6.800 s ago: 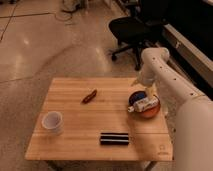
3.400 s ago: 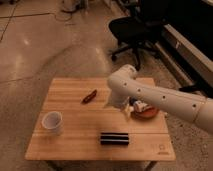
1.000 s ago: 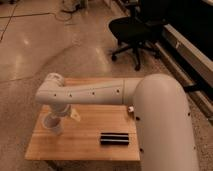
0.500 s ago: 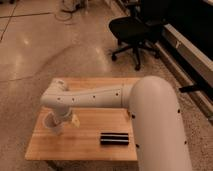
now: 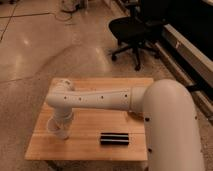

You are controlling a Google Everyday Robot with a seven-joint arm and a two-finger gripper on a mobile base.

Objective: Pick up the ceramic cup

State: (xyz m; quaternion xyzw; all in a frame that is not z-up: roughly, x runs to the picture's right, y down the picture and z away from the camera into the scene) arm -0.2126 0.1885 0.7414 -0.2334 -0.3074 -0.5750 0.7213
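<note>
The small white ceramic cup [image 5: 54, 128] stands on the left part of the wooden table [image 5: 90, 125], near its front edge. My white arm reaches across the table from the right. Its wrist bends down at the left end, so the gripper [image 5: 61, 128] is right at the cup, over and against it, and hides most of it. Only the cup's left side and lower rim show.
A flat black object [image 5: 115, 138] lies on the table to the right of the cup, near the front edge. A black office chair [image 5: 132, 30] stands on the floor behind the table. My arm covers the table's right side.
Over the last second the wrist has come down and settled over the cup. The cup stays in about the same spot on the table.
</note>
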